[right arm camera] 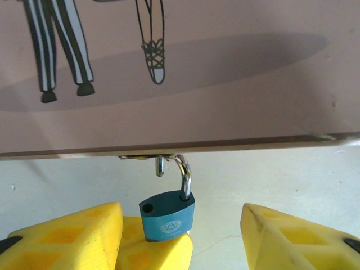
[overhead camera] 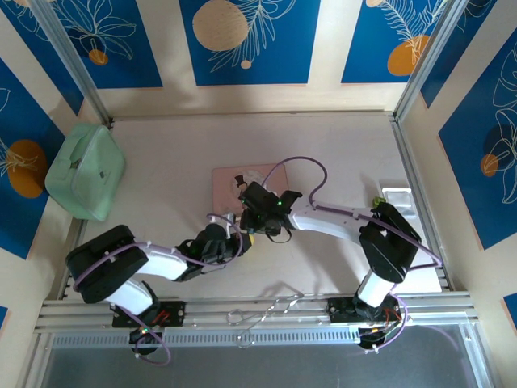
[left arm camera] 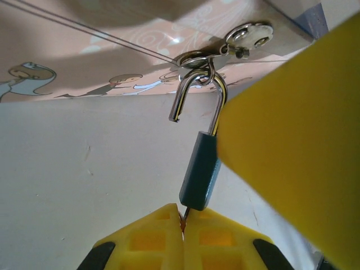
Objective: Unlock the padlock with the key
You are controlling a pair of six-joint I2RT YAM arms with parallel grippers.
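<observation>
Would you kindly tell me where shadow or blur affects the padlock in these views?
Left wrist: padlock sharp, with shadow darkening the pink tin above it; right wrist: padlock crisp, a broad soft shadow crossing the tin; top external: padlock mostly hidden by the grippers, arm shadows on the table.

White table with pink tin, mint-green case, small white tray

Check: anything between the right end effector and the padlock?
Nothing visible at the body: the padlock hangs between the right end effector's open fingers. The left end effector, shut, sits right under the padlock, close to one right finger.
</observation>
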